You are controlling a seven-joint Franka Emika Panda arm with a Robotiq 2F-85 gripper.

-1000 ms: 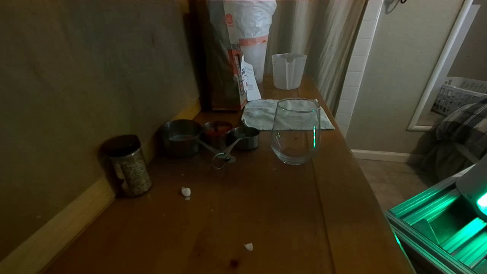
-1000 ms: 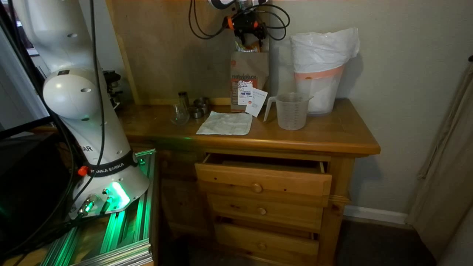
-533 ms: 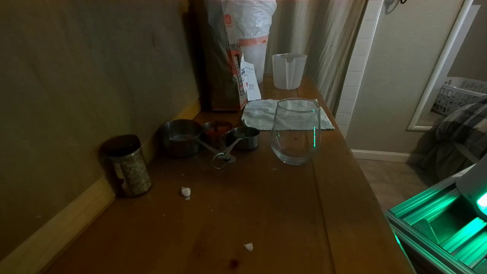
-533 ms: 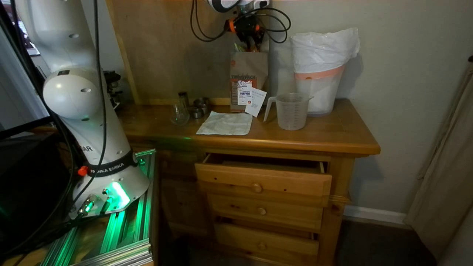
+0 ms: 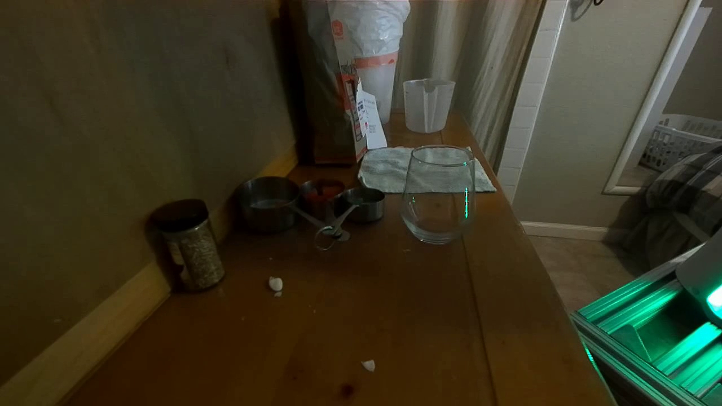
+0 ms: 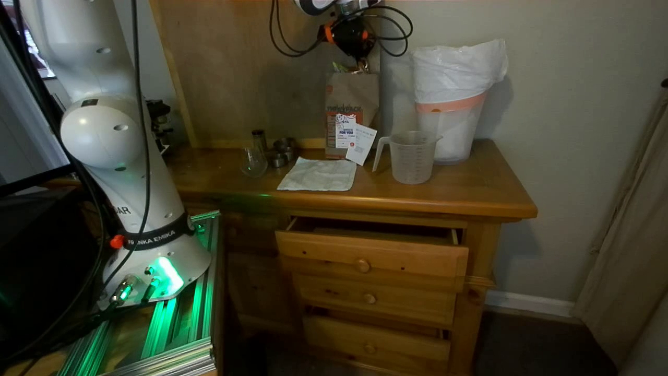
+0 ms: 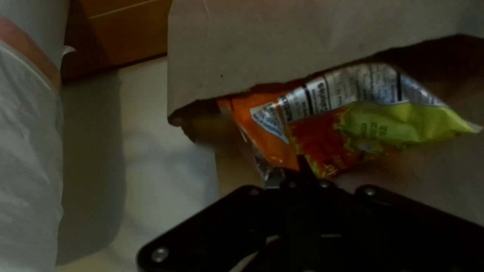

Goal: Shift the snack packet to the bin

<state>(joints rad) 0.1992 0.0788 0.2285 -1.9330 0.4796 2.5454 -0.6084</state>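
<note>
1. Hanging over the mouth of the paper bag (image 6: 355, 96), the gripper (image 7: 302, 170) is drawn narrow, and an edge of the snack packet (image 7: 321, 132) is pinched between its tips.
2. The packet is partly enclosed by the bag; orange, red, green and silver film is exposed, and whether one packet or two is shown cannot be told.
3. Beside the bag, apart from it, the bin (image 6: 455, 122) is draped at its top with a white liner (image 6: 454, 73).
4. On the desk (image 6: 449, 193) a measuring jug (image 6: 412, 156) is placed near the bin, and a cloth (image 6: 319, 176) is spread near the bag.
</note>
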